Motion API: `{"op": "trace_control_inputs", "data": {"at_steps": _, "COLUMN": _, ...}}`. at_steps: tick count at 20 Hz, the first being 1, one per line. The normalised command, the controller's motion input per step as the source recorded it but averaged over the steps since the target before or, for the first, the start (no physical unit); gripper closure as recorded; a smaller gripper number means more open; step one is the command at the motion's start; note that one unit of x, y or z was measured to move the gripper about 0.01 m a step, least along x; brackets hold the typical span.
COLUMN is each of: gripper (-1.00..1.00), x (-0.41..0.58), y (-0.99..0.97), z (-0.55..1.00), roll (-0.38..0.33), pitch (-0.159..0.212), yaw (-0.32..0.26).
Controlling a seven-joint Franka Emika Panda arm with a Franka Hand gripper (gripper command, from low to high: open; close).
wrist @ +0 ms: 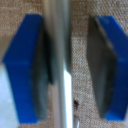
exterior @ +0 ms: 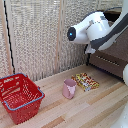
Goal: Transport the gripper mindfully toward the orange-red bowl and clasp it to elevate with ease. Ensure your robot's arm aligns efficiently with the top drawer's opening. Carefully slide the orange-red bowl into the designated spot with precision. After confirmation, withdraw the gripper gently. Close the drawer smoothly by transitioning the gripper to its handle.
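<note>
Right, from the wrist view I have the gripper (wrist: 67,70) spread fairly wide, its two blue fingers (wrist: 25,65) standing on either side of the handle (wrist: 61,60) — a slim silver bar running lengthwise through the gap, parallel to the pads. It sits close against one finger, possibly touching its dark pad, with clear space to the other; the blur keeps me from saying which. Nothing is clamped: the jaws straddle the bar rather than hold it. Behind the bar I see only a brown surface, which I take to be the front of the top drawer.

Stepping back to the exterior view, the arm (exterior: 92,27) reaches in toward the dark cabinet (exterior: 112,55), and its bulk hides the fingers, the handle and the top drawer's front, so I cannot tell from here how far the drawer stands open. One drawer front (exterior: 107,62) lower down shows beneath the arm.

The orange-red bowl is in neither picture. My guess is that it already lies inside the drawer, and I am on the closing step — the bar's long axis lies across the push direction, so the move should be straight in toward the cabinet.

Well away from the gripper, down on the wooden table (exterior: 85,107), stand a pink cup (exterior: 69,88), a flat snack packet (exterior: 86,80) beside it, and farthest off the red basket (exterior: 20,96).
</note>
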Motion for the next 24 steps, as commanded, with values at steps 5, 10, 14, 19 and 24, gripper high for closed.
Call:
{"op": "trace_control_inputs", "data": {"at_steps": 5, "gripper": 1.00, "x": 0.137, "y": -0.13, "z": 0.05, "roll": 0.068, "pitch": 0.008, "yaw": -0.033}}
{"op": "trace_control_inputs", "data": {"at_steps": 10, "gripper": 1.00, "x": 0.419, "y": -0.34, "z": 0.38, "roll": 0.069, "pitch": 0.056, "yaw": -0.022}}
{"op": "trace_control_inputs", "data": {"at_steps": 14, "gripper": 1.00, "x": 0.367, "y": -0.43, "z": 0.66, "roll": 0.069, "pitch": 0.072, "yaw": -0.001}}
{"op": "trace_control_inputs", "data": {"at_steps": 19, "gripper": 1.00, "x": 0.213, "y": -0.53, "z": 0.85, "roll": 0.051, "pitch": 0.083, "yaw": 0.000}}
{"op": "trace_control_inputs", "data": {"at_steps": 24, "gripper": 1.00, "x": 0.111, "y": -0.68, "z": 0.52, "roll": 0.008, "pitch": 0.044, "yaw": 0.000}}
